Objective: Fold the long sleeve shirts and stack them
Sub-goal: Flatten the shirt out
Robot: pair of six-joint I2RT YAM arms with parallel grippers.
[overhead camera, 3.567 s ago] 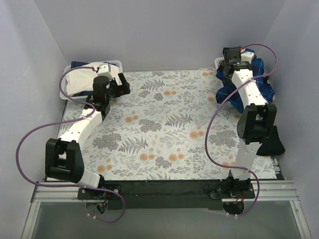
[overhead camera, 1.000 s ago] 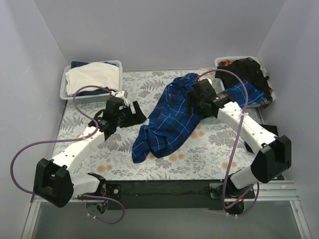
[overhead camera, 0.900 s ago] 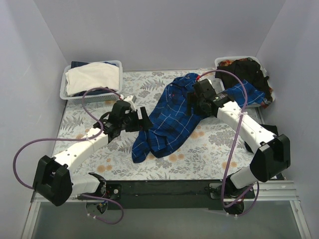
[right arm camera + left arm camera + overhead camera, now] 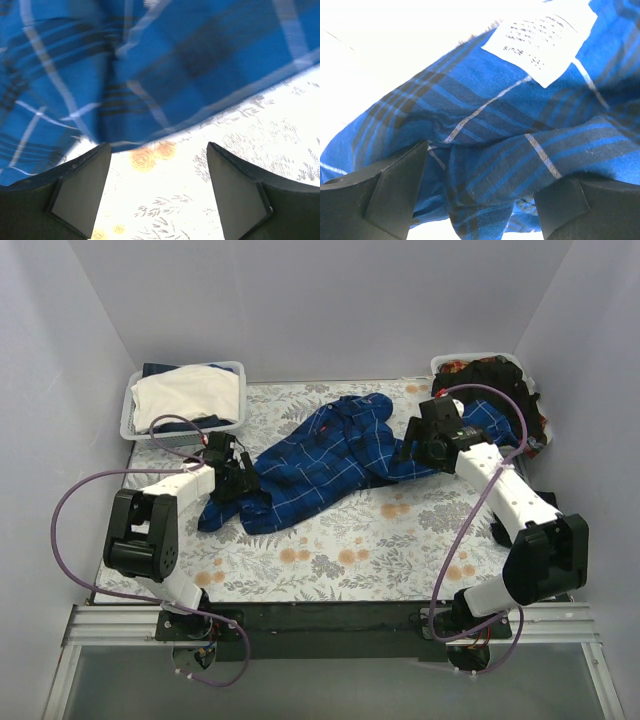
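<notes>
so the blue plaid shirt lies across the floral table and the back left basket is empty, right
Not quite: the back left basket holds white cloth, seen in the top external view. The blue plaid shirt does lie across the floral table.

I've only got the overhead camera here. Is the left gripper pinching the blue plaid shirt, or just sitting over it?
Observer: Not pinching. The left wrist view shows the left gripper with its jaws wide apart and a fold of the plaid shirt bunched loosely between them.
Operator: Any landmark near it?
Observer: A white label with printed text lies on the cloth just beyond the gripper.
Operator: And the right gripper?
Observer: The right gripper is open too, with only the floral tablecloth between its jaws. The shirt's edge lies just beyond them.
</notes>
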